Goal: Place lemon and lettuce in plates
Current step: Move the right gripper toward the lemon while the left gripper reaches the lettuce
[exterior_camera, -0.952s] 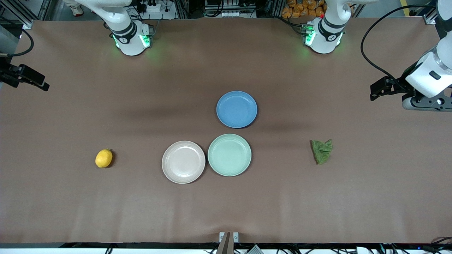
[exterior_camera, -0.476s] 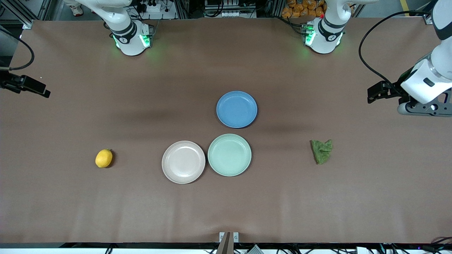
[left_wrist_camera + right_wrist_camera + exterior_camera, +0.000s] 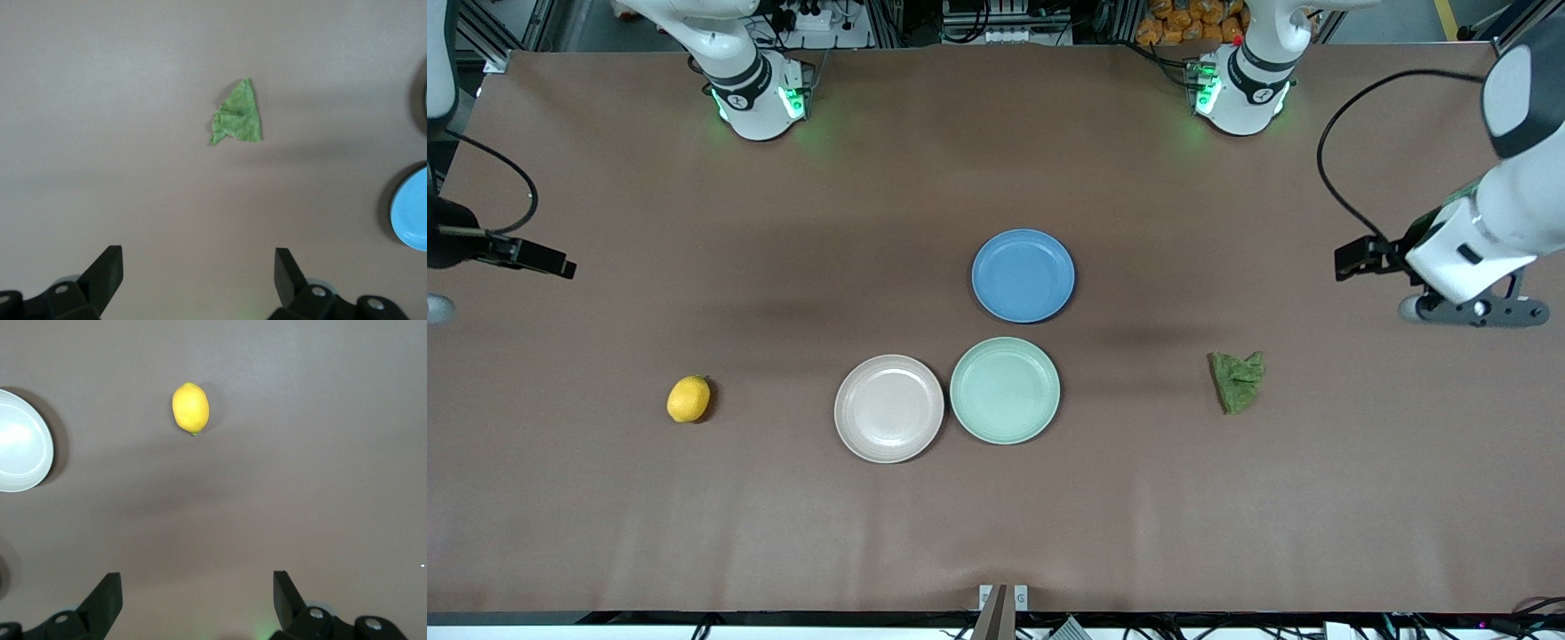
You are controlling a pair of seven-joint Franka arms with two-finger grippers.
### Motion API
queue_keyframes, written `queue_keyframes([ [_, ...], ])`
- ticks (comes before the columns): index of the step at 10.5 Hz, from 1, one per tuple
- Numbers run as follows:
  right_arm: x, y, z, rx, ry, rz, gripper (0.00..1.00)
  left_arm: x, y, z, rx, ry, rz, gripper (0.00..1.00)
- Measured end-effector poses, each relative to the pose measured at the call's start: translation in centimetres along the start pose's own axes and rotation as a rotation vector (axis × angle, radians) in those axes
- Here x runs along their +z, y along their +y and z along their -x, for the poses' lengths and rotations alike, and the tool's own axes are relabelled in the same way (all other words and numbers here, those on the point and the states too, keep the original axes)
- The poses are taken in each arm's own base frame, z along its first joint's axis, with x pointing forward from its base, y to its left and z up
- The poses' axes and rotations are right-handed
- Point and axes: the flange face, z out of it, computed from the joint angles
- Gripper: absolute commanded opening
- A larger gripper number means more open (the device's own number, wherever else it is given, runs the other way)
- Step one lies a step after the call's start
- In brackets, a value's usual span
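Now the lemon, oval and bright yellow, lies on the brown table toward the right arm's end; the wrinkly green lettuce lies toward the left arm's end. Between them sit the empty pinkish-beige plate and mint plate, touching. The left gripper hangs spread over bare table near the lettuce, and the right gripper hangs spread near the lemon.

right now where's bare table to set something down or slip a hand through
Bare table lies between the lemon and the beige plate, and between the green plate and the lettuce. The whole strip nearest the front camera is free. It is crowded where those plates and the blue plate cluster.
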Motion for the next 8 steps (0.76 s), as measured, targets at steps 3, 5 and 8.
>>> queue_keyframes([
  [3,3.3,1.0,-1.7,0.019,-0.067,0.002,1.00,3.8,-0.2,-2.3,-0.004,0.011,-0.001,1.00],
  [5,5.5,1.0,-2.8,0.020,-0.107,0.005,1.00,6.4,-0.2,-3.2,-0.007,0.012,-0.002,1.00],
  [8,7.8,0.4,-4.2,0.011,-0.120,0.007,1.00,11.6,0.9,-4.1,-0.028,0.024,-0.001,1.00],
])
